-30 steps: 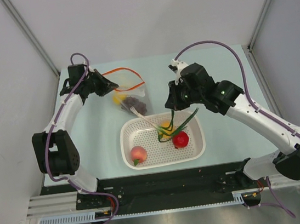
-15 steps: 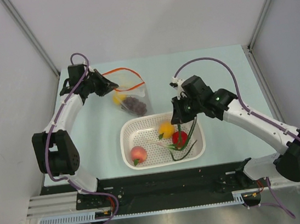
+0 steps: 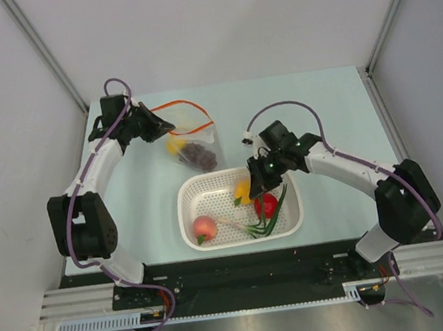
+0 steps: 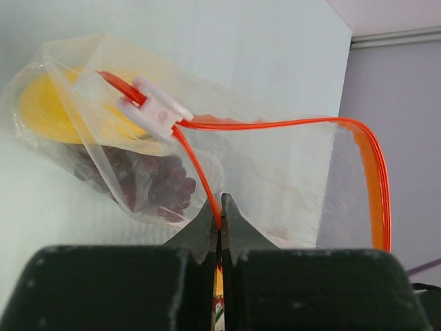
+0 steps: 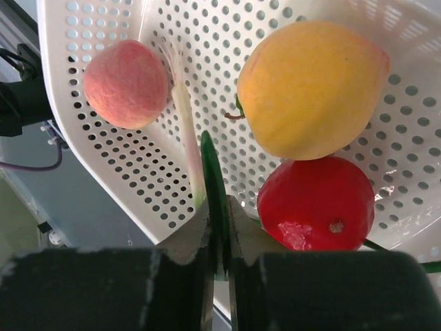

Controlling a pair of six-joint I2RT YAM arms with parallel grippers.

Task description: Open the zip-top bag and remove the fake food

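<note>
The clear zip-top bag (image 3: 191,137) lies at the back left, its red-orange zip strip (image 4: 289,124) open in a loop. A yellow piece (image 4: 52,110) and dark purple grapes (image 4: 151,183) are inside it. My left gripper (image 4: 220,214) is shut on the zip strip. My right gripper (image 5: 218,224) is shut on a green onion stalk (image 5: 213,172), low inside the white basket (image 3: 190,202). The onion (image 3: 266,221) lies across the basket floor. An orange fruit (image 5: 310,86), a red round fruit (image 5: 317,203) and a pink peach (image 5: 125,83) sit in the basket.
The basket stands near the front middle of the pale table (image 3: 329,110). Grey walls close in the back and both sides. A black rail (image 3: 244,273) runs along the near edge.
My right gripper has carried the green onion from above the basket's back rim down into the basket, and the onion now lies on its floor. The left arm and bag have not moved.
</note>
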